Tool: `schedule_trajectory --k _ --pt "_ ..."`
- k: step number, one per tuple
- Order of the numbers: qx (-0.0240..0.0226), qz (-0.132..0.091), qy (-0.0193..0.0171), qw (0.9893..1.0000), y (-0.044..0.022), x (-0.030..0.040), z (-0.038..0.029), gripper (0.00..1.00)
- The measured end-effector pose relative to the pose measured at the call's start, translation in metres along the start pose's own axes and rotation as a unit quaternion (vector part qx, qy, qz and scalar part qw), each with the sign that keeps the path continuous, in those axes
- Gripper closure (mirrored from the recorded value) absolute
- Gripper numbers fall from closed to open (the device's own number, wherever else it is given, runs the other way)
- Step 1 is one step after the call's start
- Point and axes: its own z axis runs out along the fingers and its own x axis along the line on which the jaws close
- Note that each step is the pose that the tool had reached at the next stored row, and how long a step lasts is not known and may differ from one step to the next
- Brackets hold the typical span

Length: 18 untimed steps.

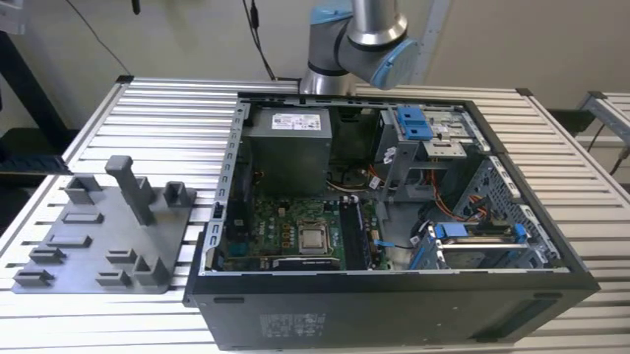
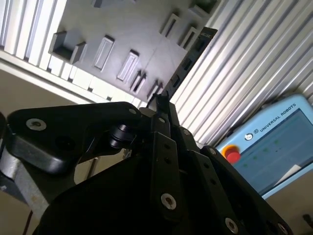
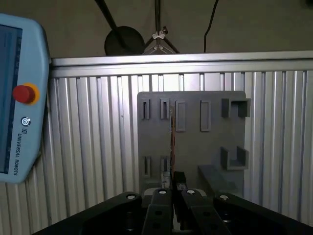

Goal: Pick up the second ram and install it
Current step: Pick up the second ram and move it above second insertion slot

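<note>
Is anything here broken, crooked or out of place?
Nothing looks broken or spilled. The black computer tower lies on its side with its cover off, and the black hand grips a slim dark memory stick straight.

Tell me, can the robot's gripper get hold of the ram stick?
Very likely yes. In the second wrist view the gripper looks shut on the second ram, which sticks out from it in front of the grey tray, so nothing stands in the way.
</note>
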Motion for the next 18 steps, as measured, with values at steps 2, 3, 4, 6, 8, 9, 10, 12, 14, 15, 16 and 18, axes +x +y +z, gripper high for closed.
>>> schedule_trajectory --k 2,3,4,6,8,9,10,12,14,15,16,18 --pt "0.0000 0.000 0.0000 1.0000 0.0000 0.0000 -0.0017 0.86" --pt "0.0000 0.000 0.0000 1.0000 -0.0001 0.0000 -0.0026 0.86" --pt "0.0001 0.000 0.0000 1.0000 -0.0001 0.0000 -0.0036 0.86" --pt "0.0000 0.000 0.0000 1.0000 -0.0001 0.0000 -0.0056 0.86" --pt "0.0000 0.000 0.0000 1.0000 -0.0002 0.0000 -0.0078 0.86" --pt "0.0000 0.000 0.0000 1.0000 -0.0002 0.0000 -0.0091 0.86" --pt "0.0000 0.000 0.0000 1.0000 -0.0003 0.0000 -0.0105 0.86" --pt "0.0000 0.000 0.0000 1.0000 -0.0003 -0.0001 -0.0139 0.86" --pt "0.0001 0.000 0.0000 1.0000 -0.0004 -0.0001 -0.0176 0.86" --pt "0.0001 0.000 -0.0001 1.0000 -0.0005 -0.0001 -0.0195 0.86" --pt "0.0000 0.000 0.0000 1.0000 -0.0005 -0.0001 -0.0214 0.86" --pt "0.0000 0.000 0.0000 1.0000 -0.0006 -0.0001 -0.0251 0.86"
